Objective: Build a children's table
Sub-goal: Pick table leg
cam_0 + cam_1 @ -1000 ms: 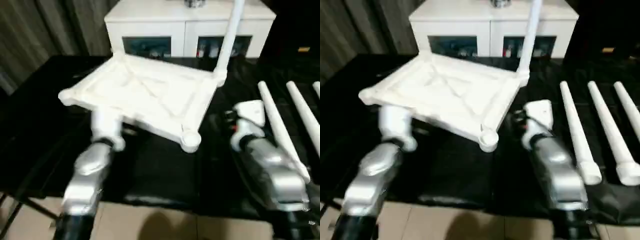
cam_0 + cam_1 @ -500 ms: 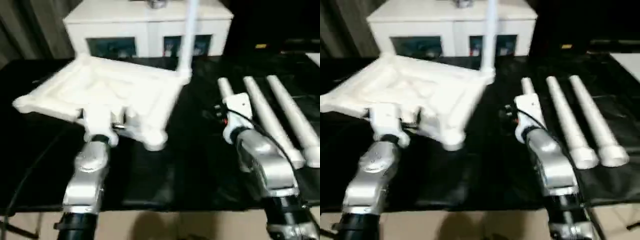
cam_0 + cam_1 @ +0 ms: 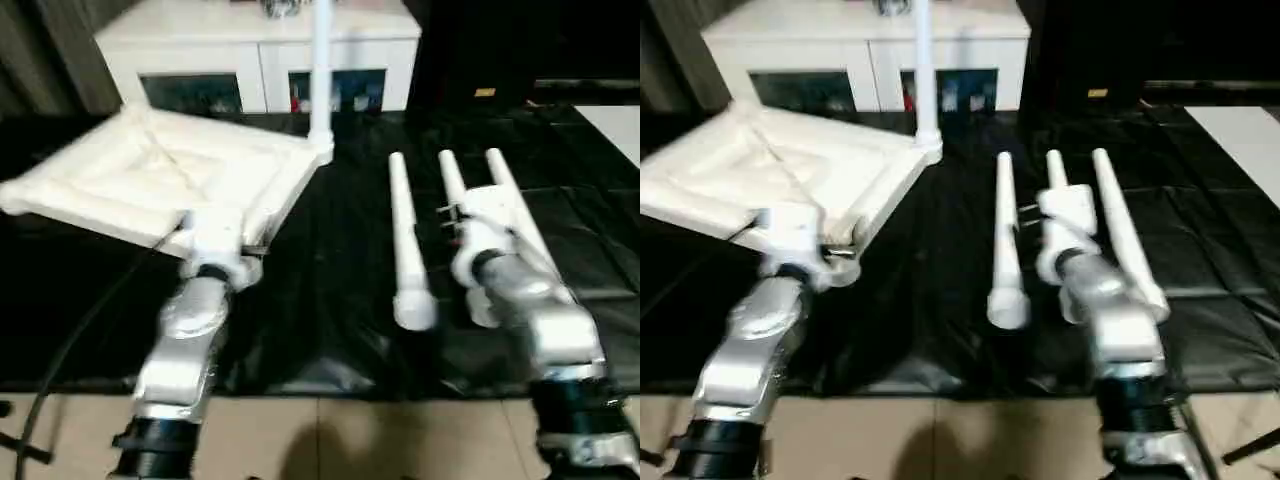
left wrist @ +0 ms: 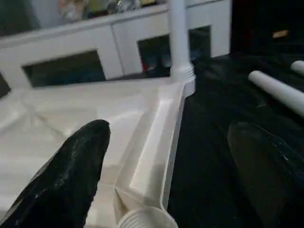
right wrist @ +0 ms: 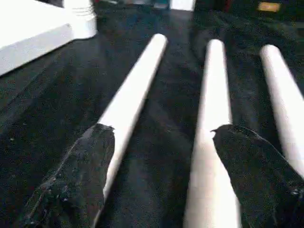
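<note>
1. Nearest me in the head views, both silver forearms reach out over the black sheet that covers the work surface; tan floor shows at the bottom.
2. My left gripper is spread wide. Its wrist view shows one black finger over the ribbed inside of the tabletop, the other off over the black sheet, and a threaded corner socket between them. I can't tell whether either finger touches the plastic. The head views hide those fingers behind the wrist.
3. My right gripper is also spread and empty. Its wrist view puts the fingers astride two of the loose legs, hovering above them.
4. Three loose legs lie side by side on the sheet, right of the tabletop, thick ends towards me.
5. The tabletop lies upside down on the left, tilted.
6. A fourth leg stands upright in its far right corner socket.
7. Farthest back is a white cabinet with glass doors.
</note>
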